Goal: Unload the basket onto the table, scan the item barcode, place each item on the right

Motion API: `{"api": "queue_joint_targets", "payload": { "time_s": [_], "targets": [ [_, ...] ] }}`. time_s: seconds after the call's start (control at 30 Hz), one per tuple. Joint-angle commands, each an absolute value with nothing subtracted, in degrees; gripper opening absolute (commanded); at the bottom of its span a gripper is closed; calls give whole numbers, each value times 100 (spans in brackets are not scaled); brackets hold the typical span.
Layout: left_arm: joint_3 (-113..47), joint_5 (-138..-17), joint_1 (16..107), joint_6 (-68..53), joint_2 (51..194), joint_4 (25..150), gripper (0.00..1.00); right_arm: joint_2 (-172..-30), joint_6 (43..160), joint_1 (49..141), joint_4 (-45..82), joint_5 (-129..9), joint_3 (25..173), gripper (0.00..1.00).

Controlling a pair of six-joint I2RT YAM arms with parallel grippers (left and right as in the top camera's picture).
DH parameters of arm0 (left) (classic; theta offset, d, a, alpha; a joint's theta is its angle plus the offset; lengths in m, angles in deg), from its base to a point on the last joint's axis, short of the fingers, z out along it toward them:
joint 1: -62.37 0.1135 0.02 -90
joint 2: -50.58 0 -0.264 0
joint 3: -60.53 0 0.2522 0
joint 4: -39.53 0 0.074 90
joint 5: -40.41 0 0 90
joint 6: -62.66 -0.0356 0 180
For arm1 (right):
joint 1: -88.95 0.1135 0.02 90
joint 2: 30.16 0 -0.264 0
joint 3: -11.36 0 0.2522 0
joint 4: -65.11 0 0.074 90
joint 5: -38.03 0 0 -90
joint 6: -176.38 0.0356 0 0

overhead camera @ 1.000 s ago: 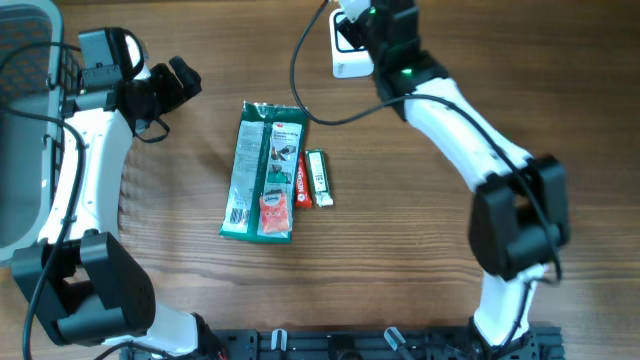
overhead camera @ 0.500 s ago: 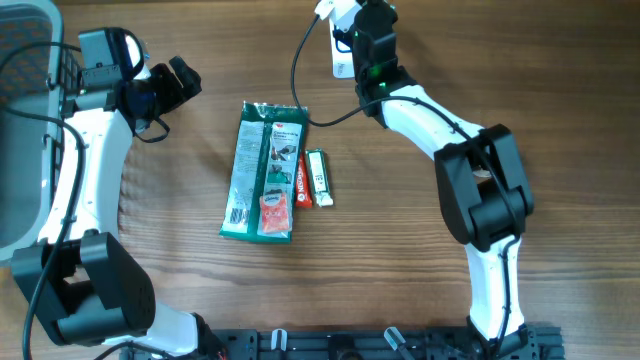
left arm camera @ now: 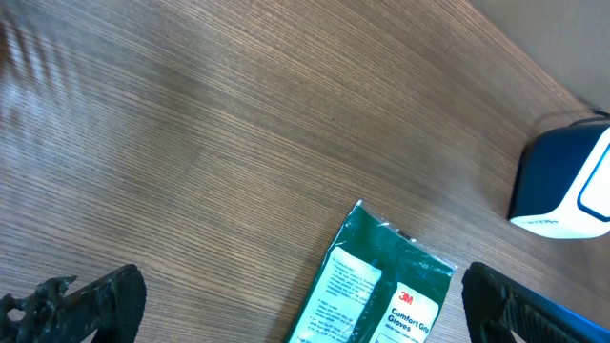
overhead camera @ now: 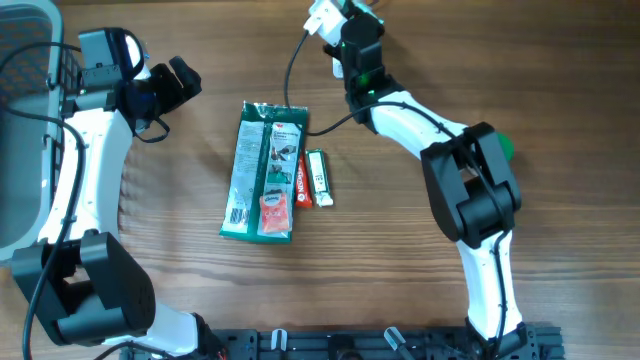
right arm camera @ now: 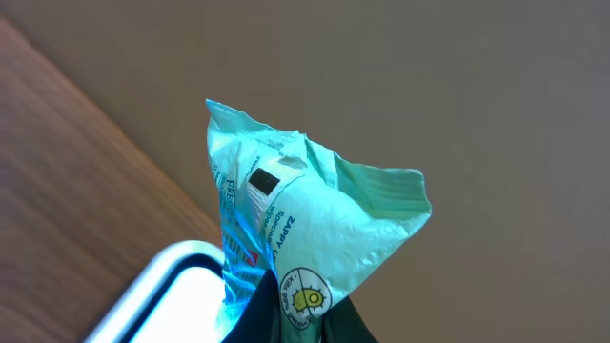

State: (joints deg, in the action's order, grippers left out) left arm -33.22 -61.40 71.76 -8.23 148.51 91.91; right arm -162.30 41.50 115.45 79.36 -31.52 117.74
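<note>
**Right gripper holding a mint-green pouch by the scanner at the far edge of the table**

My right gripper [right arm camera: 286, 322] is clamped on the bottom end of the pouch [right arm camera: 305, 229]. The pouch's long axis runs straight out from my fingers, and its crumpled free end points away from me. A small black square shows on the face toward my wrist camera. The scanner [right arm camera: 181, 252] shows its white rounded rim just beside the pouch's lower end. My left gripper [overhead camera: 180, 80] hangs over the table [overhead camera: 520, 90] with its jaws spread wide, holding nothing, well apart from the pouch. Near it a green glove pack [overhead camera: 262, 170] lies flat, long axis running near to far. Two small packets, one red and one green-and-white, lie just beside the pack, parallel to it.
</note>
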Motion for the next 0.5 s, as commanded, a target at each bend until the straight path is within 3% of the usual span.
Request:
{"api": "queue_joint_targets", "payload": {
  "time_s": [0.0, 0.2, 0.47],
  "targets": [
    [-3302, -6149, 7191, -937, 14884, 9173, 100, -16374, 4196, 11713, 7654, -3100, 11852, 4],
    [-3302, -6149, 7191, -937, 14884, 9171, 100, -16378, 4652, 11717, 7036, -3102, 11848, 4],
    [-3302, -6149, 7191, -937, 14884, 9173, 100, -16184, 4779, 11724, 7381, -2573, 11850, 4]
  ]
}}
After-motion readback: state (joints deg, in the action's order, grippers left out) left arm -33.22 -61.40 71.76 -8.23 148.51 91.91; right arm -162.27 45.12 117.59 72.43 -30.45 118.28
